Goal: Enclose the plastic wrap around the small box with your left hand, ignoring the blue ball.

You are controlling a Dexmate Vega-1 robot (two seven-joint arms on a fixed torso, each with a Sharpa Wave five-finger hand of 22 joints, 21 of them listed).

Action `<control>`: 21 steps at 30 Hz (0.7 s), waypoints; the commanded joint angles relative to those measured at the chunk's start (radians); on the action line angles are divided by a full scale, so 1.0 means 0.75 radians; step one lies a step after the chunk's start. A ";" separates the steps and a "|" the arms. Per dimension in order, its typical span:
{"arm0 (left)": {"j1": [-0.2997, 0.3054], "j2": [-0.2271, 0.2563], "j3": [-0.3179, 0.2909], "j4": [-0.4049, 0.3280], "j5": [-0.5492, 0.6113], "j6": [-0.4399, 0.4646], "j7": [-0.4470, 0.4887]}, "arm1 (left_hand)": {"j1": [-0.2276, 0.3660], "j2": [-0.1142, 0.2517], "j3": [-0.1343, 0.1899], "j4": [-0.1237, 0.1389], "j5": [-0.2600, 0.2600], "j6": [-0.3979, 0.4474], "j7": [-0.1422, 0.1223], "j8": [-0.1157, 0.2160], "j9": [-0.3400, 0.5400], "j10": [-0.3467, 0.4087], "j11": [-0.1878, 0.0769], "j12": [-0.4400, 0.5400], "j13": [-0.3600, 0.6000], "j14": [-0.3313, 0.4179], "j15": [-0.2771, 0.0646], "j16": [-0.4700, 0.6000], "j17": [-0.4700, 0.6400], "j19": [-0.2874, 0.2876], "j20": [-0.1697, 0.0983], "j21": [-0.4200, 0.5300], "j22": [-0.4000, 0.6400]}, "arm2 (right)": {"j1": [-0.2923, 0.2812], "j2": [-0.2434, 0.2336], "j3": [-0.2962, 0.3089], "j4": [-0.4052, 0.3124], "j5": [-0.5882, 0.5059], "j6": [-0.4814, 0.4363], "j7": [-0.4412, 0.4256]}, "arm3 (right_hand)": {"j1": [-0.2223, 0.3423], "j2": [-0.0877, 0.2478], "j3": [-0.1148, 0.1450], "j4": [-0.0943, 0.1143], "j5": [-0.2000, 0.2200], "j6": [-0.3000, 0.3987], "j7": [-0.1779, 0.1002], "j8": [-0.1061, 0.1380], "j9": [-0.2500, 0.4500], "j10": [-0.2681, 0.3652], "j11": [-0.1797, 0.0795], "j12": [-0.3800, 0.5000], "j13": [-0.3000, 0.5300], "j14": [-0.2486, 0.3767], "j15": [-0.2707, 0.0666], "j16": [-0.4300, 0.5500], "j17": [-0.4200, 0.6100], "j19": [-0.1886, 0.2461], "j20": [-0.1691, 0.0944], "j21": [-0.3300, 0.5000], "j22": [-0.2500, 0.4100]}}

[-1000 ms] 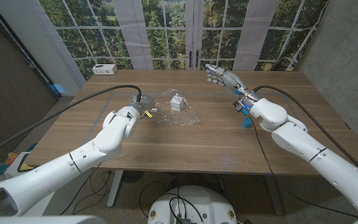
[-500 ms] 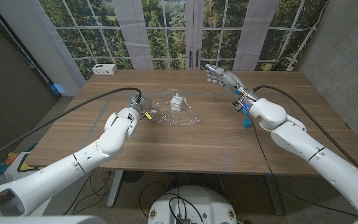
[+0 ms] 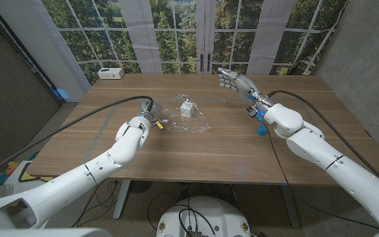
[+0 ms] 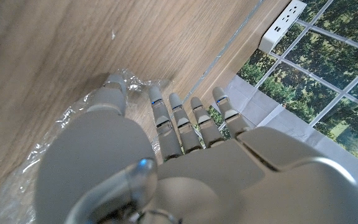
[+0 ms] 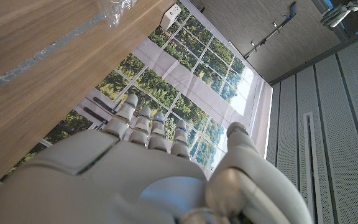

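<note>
The wooden counter [image 3: 196, 141] carries everything here, and near its middle, toward the far side, lies the crinkled sheet of clear plastic wrap [image 3: 184, 120], spread loosely with its long axis running roughly across the counter from the robot's left to its right. The small box [image 3: 187, 108], white and upright, sits on the wrap toward its far part, with loose film lying around it rather than over it, so the enclosing looks not yet done. The left robot hand [image 3: 155, 117] is at the wrap's left edge; in the left wrist view the left robot hand [image 4: 166, 130] has its fingers extended and slightly apart over the film, the thumb down on or just above the crinkled edge, and I cannot tell for certain whether any film is pinched. From that hand the box lies to the robot's right and a little farther out, so the coming move is, by my judgement, a sweep of the near-left flap up and over toward the box. The right robot hand [image 3: 235, 81] is held well apart near the far edge, fingers extended and holding nothing. The blue ball [image 3: 260, 130] lies beside the right forearm, well clear of the wrap.
</note>
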 commanded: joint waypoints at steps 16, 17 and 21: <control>0.074 -0.095 0.025 0.145 0.072 0.158 0.524 | 0.204 0.152 0.079 0.005 -0.012 0.382 0.044 0.119 0.032 0.235 -0.067 0.060 0.008 0.178 -0.173 0.045 -0.002 0.127 -0.050 0.057 0.009 | -0.019 -0.019 0.014 -0.025 -0.006 -0.007 -0.019 | 0.008 -0.012 0.002 0.005 0.002 0.002 0.006 -0.001 0.002 0.000 0.008 0.003 0.002 0.011 0.005 0.001 0.000 0.007 0.004 0.005 0.004; 0.075 -0.098 0.027 0.150 0.074 0.166 0.541 | 0.203 0.153 0.080 0.007 -0.012 0.384 0.048 0.122 0.035 0.243 -0.070 0.063 0.009 0.180 -0.174 0.045 -0.002 0.129 -0.050 0.058 0.009 | -0.021 -0.020 0.015 -0.027 -0.005 -0.009 -0.020 | 0.008 -0.012 0.002 0.005 0.002 0.002 0.007 -0.001 0.002 0.000 0.007 0.003 0.002 0.011 0.004 0.001 0.000 0.007 0.005 0.005 0.004; 0.076 -0.093 0.016 0.123 0.016 0.165 0.528 | 0.208 0.163 0.090 0.009 -0.012 0.393 0.054 0.135 0.045 0.256 -0.079 0.065 0.012 0.197 -0.183 0.047 -0.001 0.144 -0.056 0.066 0.010 | -0.031 -0.021 0.021 -0.038 0.004 -0.008 -0.024 | 0.009 -0.012 0.002 0.005 0.002 0.002 0.007 -0.001 0.002 0.001 0.006 0.003 0.002 0.012 0.005 0.001 0.000 0.006 0.005 0.005 0.004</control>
